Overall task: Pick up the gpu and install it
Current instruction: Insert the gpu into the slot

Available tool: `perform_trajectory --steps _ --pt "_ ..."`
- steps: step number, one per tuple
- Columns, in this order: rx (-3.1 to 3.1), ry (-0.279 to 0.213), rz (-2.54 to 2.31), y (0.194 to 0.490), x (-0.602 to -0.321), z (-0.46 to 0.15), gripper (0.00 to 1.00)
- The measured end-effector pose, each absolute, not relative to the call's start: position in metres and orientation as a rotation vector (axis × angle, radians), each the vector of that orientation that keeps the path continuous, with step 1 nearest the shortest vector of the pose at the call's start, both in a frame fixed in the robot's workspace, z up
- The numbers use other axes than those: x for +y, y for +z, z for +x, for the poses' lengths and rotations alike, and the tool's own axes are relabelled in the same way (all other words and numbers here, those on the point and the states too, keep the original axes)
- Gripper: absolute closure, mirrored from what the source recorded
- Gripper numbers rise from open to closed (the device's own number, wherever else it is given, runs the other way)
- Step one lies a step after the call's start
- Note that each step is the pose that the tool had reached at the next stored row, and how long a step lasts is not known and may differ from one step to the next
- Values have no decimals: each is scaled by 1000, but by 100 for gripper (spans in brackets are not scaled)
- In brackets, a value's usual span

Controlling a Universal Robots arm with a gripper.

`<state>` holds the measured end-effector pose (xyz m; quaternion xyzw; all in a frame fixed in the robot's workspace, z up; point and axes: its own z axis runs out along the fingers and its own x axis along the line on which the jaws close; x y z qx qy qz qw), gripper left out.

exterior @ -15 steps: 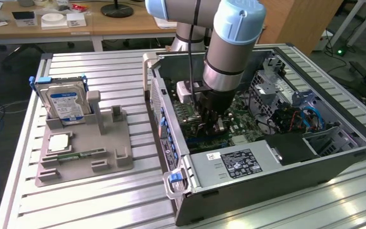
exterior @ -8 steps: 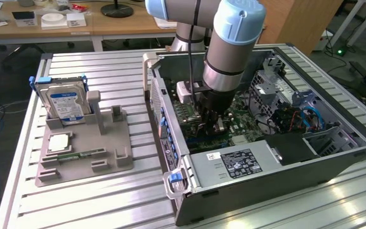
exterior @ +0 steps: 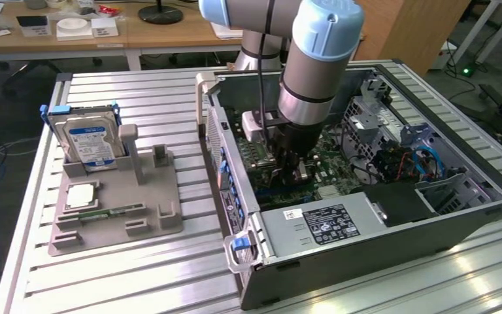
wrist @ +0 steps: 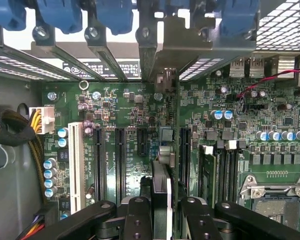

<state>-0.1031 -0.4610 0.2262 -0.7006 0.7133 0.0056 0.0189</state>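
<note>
Desk (exterior: pixel 146 261) of ribbed metal carries an open case (exterior: pixel 460 216); wooden tables stand far behind. Jaws grasping the gpu (wrist: pixel 162 200) edge-on over the motherboard (wrist: pixel 230 130), seen from the wrist.

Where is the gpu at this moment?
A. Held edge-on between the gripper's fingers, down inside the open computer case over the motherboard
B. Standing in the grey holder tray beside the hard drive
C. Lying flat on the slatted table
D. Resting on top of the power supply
A: in the wrist view the gpu sits edge-on in the gripper, above the motherboard slots, inside the computer case.
</note>
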Motion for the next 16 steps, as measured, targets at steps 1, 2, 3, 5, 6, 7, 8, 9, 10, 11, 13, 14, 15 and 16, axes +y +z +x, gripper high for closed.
perform_trajectory --steps 1,2,3,5,6,7,8,9,10,11,13,14,15,16 --pt "2214 17 -2174 227 -461 -103 73" --pt "2214 17 -2174 227 -461 -103 73" --pt "2213 17 -2174 227 -461 -103 73" --pt "2213 17 -2174 227 -461 -103 73" --pt "2213 17 -2174 227 -461 -103 73" --pt "2214 17 -2174 226 -461 -103 73" --pt "2214 17 -2174 226 -461 -103 73" --pt "2214 17 -2175 225 -461 -103 73" --pt "2214 17 -2175 225 -461 -103 73" --pt "2214 17 -2175 225 -461 -103 73" --pt "2214 17 -2174 224 -461 -103 73" --pt "2214 17 -2174 224 -461 -103 73" --pt "2213 17 -2174 223 -461 -103 73" --pt "2213 17 -2174 222 -461 -103 73"
